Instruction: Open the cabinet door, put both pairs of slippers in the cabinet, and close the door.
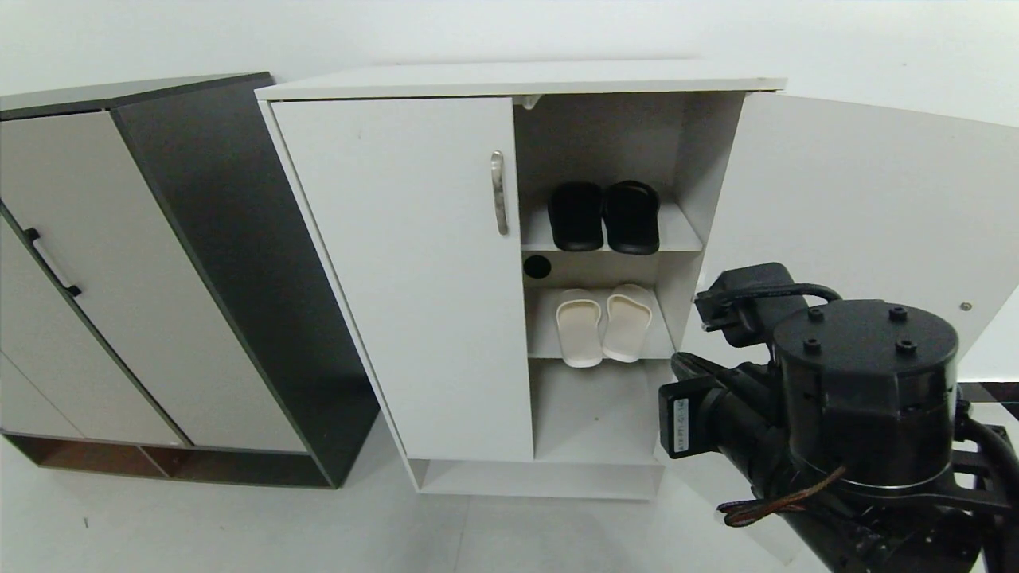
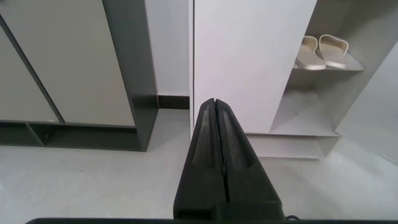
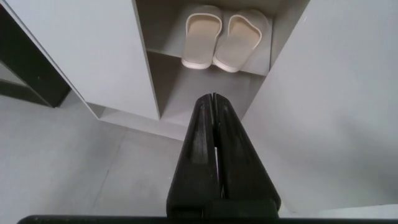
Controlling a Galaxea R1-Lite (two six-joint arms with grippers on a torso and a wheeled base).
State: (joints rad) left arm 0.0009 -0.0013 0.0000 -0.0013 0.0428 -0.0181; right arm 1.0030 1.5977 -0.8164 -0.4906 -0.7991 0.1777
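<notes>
With the black slippers (image 1: 603, 216) on the upper shelf and the white slippers (image 1: 603, 325) just below, we judge only closing remains, so our right gripper (image 3: 215, 99), pinched together and empty like the left gripper (image 2: 215, 104), must push the open door (image 1: 860, 215) shut.

Dark-sided grey cupboard (image 1: 119, 278), white wall (image 1: 557, 32), pale, possibly tiled floor (image 1: 239, 525).

One white cabinet (image 1: 398, 278), one dark cabinet (image 1: 239, 278), two black slippers (image 1: 630, 216), two cream slippers (image 1: 579, 326), one open door (image 1: 860, 215)
</notes>
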